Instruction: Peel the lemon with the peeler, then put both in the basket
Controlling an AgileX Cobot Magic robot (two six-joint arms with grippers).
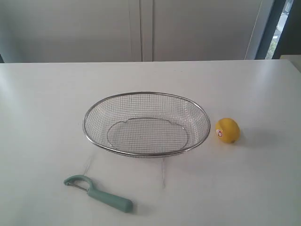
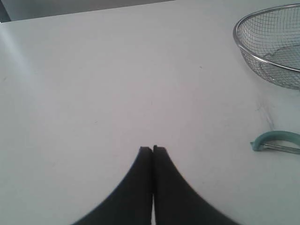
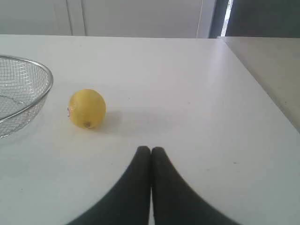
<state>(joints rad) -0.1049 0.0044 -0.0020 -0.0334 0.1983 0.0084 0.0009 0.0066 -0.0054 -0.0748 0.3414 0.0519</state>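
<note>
The wire-mesh basket (image 1: 146,96) stands in the middle of the white table. Just right of it lies the yellow lemon (image 1: 227,130), its red-and-white sticker facing the basket. The pale teal peeler (image 1: 99,193) lies in front of the basket at the left, hooked head to the left. Neither arm shows in the exterior view. My left gripper (image 2: 153,149) is shut and empty above bare table, with the peeler's head (image 2: 276,141) and the basket's rim (image 2: 262,58) off to one side. My right gripper (image 3: 150,150) is shut and empty, a short way from the lemon (image 3: 87,108).
The white table (image 1: 47,117) runs to a far edge below pale cabinet doors (image 1: 141,28). In the right wrist view the table's side edge (image 3: 262,89) borders a raised beige-grey ledge. The basket (image 3: 23,93) sits next to the lemon there.
</note>
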